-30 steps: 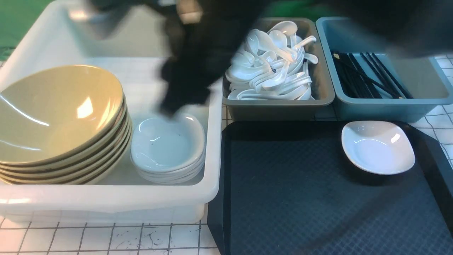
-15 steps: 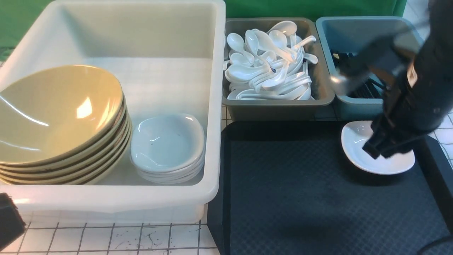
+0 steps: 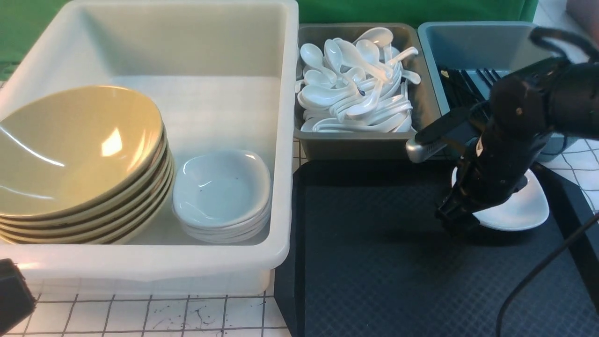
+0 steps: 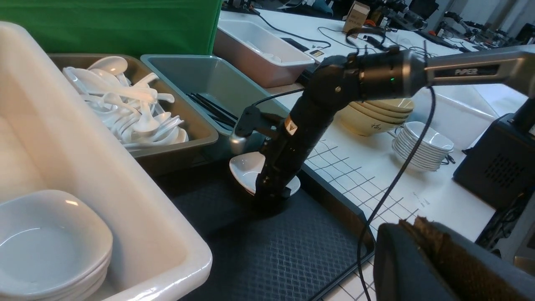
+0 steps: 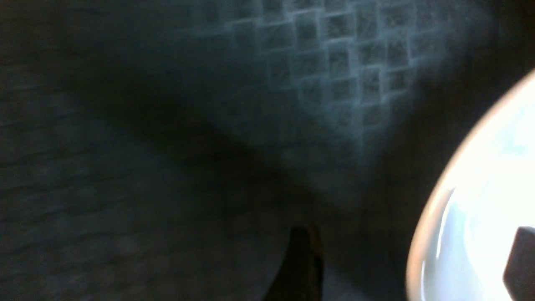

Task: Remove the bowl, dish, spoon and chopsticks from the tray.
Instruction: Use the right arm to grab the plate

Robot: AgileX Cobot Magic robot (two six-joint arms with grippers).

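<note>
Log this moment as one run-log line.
stage: reaching dish | right claw: open, straddling near rim of white dish on tray | left claw: parked high above table, closed

To your left sits a large white plastic tub (image 3: 281,140). Inside it, a small stack of white dishes (image 3: 222,194) rests against the near wall. Right of the tub stands a grey bin (image 3: 423,93) heaped with plain white soup spoons (image 3: 355,93). Just beside that is a blue-grey bin (image 3: 472,42). All of this stands on a white tabletop with a black grid pattern (image 3: 140,313). A green backdrop (image 3: 398,9) runs behind the bins.
</note>
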